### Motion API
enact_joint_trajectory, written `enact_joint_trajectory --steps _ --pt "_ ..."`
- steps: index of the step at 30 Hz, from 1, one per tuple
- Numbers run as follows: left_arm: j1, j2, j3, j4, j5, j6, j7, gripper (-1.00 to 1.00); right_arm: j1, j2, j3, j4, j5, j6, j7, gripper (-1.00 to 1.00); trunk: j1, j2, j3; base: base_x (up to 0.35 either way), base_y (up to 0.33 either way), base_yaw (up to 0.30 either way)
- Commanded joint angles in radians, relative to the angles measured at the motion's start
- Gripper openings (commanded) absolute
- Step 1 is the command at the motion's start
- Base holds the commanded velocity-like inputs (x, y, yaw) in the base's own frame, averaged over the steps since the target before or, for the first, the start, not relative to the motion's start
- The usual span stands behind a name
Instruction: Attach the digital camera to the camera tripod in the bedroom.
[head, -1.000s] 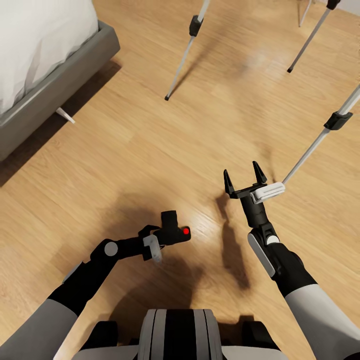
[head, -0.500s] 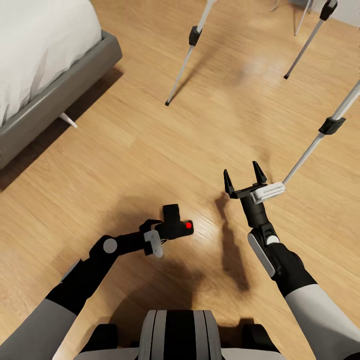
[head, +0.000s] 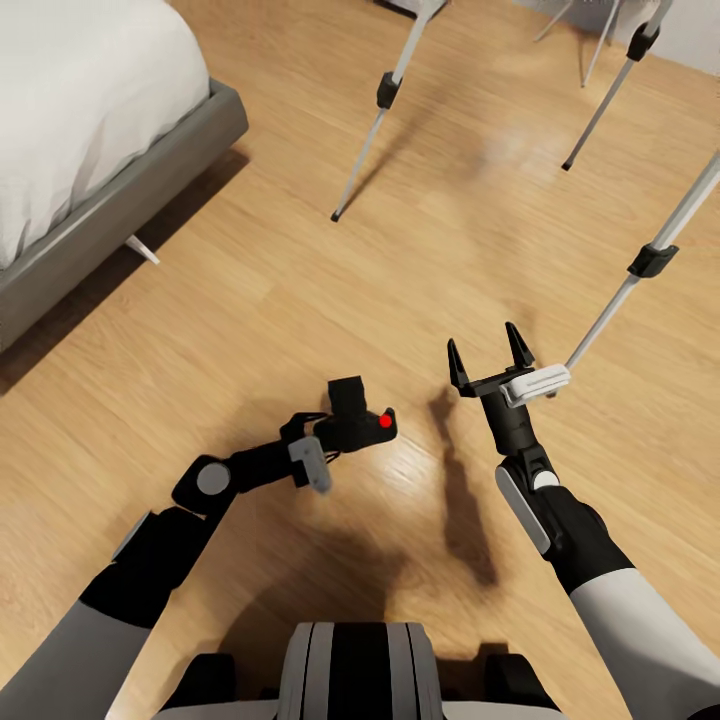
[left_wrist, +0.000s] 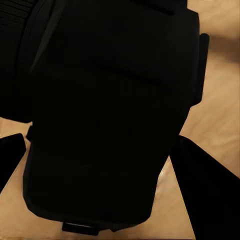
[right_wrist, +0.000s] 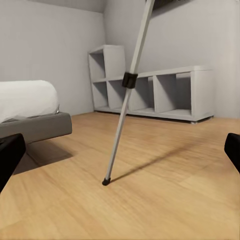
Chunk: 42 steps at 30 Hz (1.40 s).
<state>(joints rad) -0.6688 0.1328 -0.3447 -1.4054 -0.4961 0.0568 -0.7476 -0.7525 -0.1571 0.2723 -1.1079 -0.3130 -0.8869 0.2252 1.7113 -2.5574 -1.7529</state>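
Camera (head: 355, 415) clamped in left gripper (head: 335, 440); right gripper (head: 490, 360) spread wide, nothing held. Tripod (head: 375, 125) legs planted ahead; bed (head: 110, 200) beside; shelf (right_wrist: 165, 92) against wall.

So we've got a light wood plank floor (head: 250, 300) running across the whole room, warm honey tone with a soft glossy patch of light farther out. Off to one side sits a bed (head: 60, 130) with a white mattress on a grey upholstered frame, and we can spot one small pale angled leg (head: 140, 248) under its edge, with a dark shadow along the floor beside it. From the right wrist view we see plain grey-white walls (right_wrist: 45, 45) meeting in a corner, and against them a low white cube shelf unit (right_wrist: 160, 92) with open compartments, one end stepping up taller. Lighting is soft and even, shadows pretty diffuse.
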Motion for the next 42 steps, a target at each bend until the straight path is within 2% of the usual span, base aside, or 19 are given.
enact_joint_trajectory --steps 1,4,7,15,16,21,22,25,32,35,36,38,39,40,42 --pt "0.000 0.001 -0.001 -0.014 -0.001 0.048 -0.005 -1.00 -0.001 -0.001 0.002 0.001 -0.010 -0.002 0.006 1.00 0.000 0.000 0.001 0.000 0.000 0.000" --pt "0.000 0.001 -0.001 -0.032 -0.001 0.099 -0.006 -1.00 -0.001 -0.001 0.002 0.005 -0.011 -0.003 0.006 1.00 0.000 0.000 0.006 0.000 0.000 0.000" --pt "0.001 0.002 0.000 -0.091 0.001 0.201 -0.008 -1.00 -0.001 -0.001 0.002 0.012 -0.010 -0.003 0.006 1.00 0.000 0.000 0.011 0.000 0.000 0.000" --pt "0.001 0.002 0.000 -0.135 0.003 0.330 -0.009 -1.00 -0.001 -0.001 0.002 0.015 -0.009 -0.003 0.006 1.00 0.000 0.000 0.024 0.000 0.000 0.000" --pt "0.001 0.004 0.000 -0.150 0.003 0.370 -0.009 -1.00 -0.001 -0.002 0.002 0.015 -0.009 -0.003 0.006 1.00 0.000 0.000 0.025 0.000 0.000 0.000" --pt "0.002 0.006 -0.001 -0.175 0.005 0.479 -0.013 -1.00 -0.001 -0.002 0.002 0.016 -0.009 -0.003 0.006 1.00 0.000 0.000 0.033 0.000 0.000 0.000" --pt "0.002 0.006 -0.001 -0.198 0.006 0.527 -0.052 -1.00 -0.001 -0.002 0.002 0.016 -0.009 -0.002 0.006 1.00 0.000 0.000 0.035 0.000 0.000 0.000" --pt "0.002 0.005 0.000 -0.212 0.007 0.544 -0.079 -1.00 -0.001 -0.002 0.002 0.016 -0.009 -0.002 0.006 1.00 0.000 0.000 0.040 0.000 0.000 0.000" --pt "0.002 0.005 0.000 -0.226 0.007 0.663 -0.191 -1.00 -0.001 -0.002 0.002 0.016 -0.009 -0.002 0.006 1.00 0.000 0.000 0.051 0.000 0.000 0.000" --pt "0.002 0.005 0.008 -0.228 0.007 0.706 -0.269 -1.00 -0.001 -0.003 0.002 0.016 -0.009 -0.002 0.006 1.00 0.000 0.000 0.056 0.000 0.000 0.000" --pt "0.002 0.005 0.035 -0.228 0.007 0.720 -0.364 -1.00 -0.001 -0.003 0.002 0.016 -0.009 -0.002 0.006 1.00 0.000 0.000 0.058 0.000 0.000 0.000" --pt "0.002 0.002 0.078 -0.228 0.007 0.726 -0.502 -1.00 -0.001 -0.003 0.002 0.016 -0.009 -0.002 0.006 1.00 0.000 0.000 0.061 0.000 0.000 0.000" --pt "0.002 0.001 0.091 -0.228 0.007 0.727 -0.541 -1.00 -0.001 -0.003 0.002 0.016 -0.009 -0.002 0.006 1.00 0.000 0.000 0.062 0.000 0.000 0.000" --pt "0.002 -0.003 0.122 -0.228 0.007 0.728 -0.620 -1.00 -0.001 -0.003 0.002 0.016 -0.009 -0.003 0.006 1.00 0.000 0.000 0.064 0.000 0.000 0.000" --pt "0.002 -0.008 0.162 -0.228 0.007 0.728 -0.692 -1.00 -0.001 -0.003 0.002 0.016 -0.009 -0.002 0.006 1.00 0.000 0.000 0.067 0.000 0.000 0.000"
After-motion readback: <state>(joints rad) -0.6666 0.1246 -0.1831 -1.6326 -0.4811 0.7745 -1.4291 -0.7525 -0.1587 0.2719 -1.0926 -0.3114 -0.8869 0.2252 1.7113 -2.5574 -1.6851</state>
